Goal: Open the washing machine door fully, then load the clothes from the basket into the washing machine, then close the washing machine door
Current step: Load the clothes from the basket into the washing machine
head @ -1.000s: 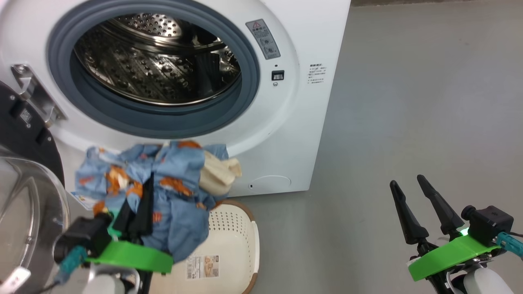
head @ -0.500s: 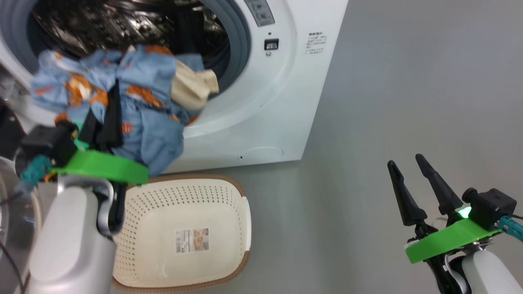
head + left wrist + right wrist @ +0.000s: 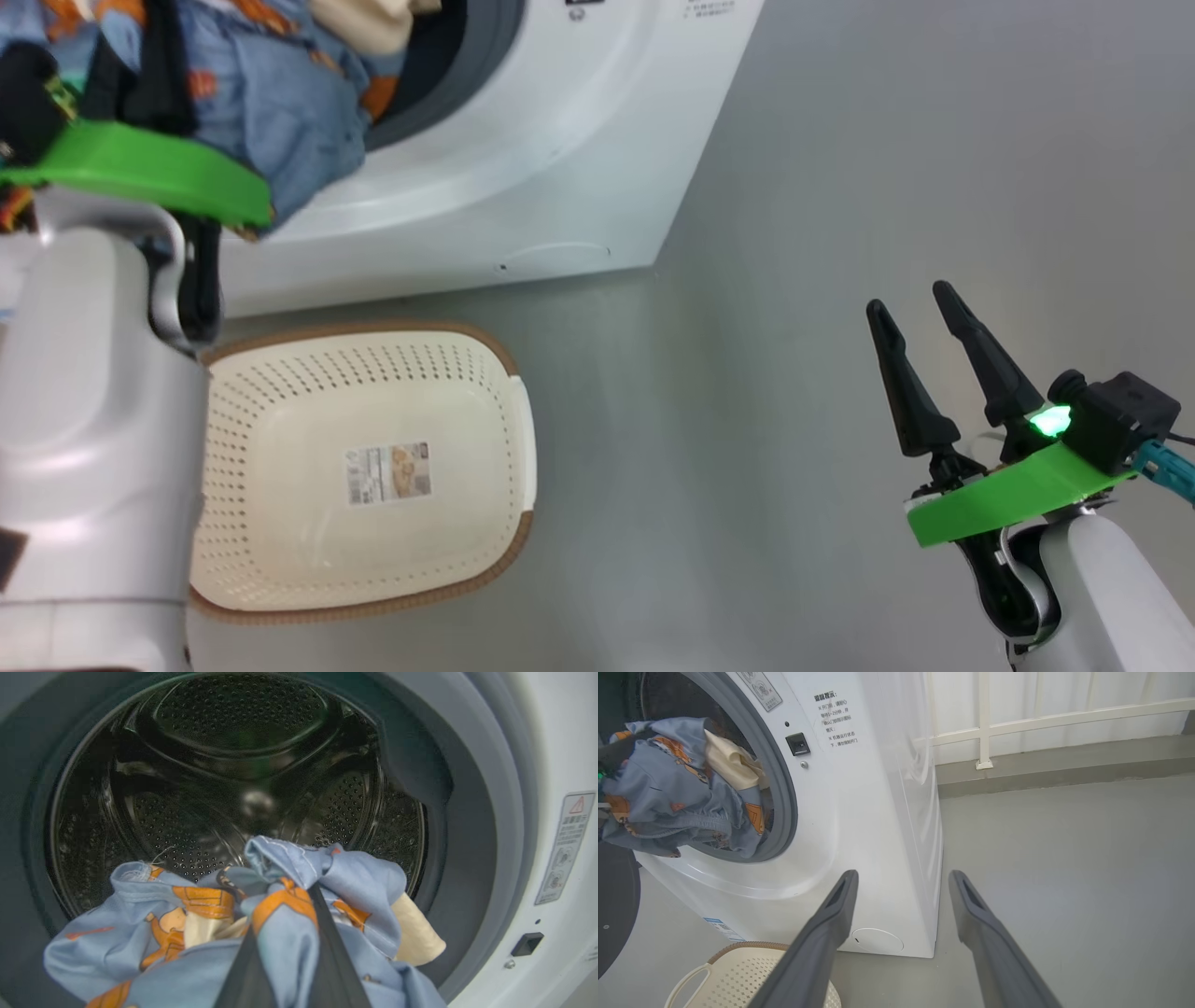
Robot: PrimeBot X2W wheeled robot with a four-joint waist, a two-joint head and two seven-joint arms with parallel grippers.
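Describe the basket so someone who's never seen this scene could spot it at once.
Find the big white washing machine; on the grey floor just in front of its lower edge sits the basket. It is a small cream rectangular tub with perforated sides. Its brown woven-look rim and the label sticker on its bottom set it apart from the smooth white machine.

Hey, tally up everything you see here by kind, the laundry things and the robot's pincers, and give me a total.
washing machine: 1
basket: 1
clothes bundle: 1
pincers: 2, left pincer and right pincer
Total: 5
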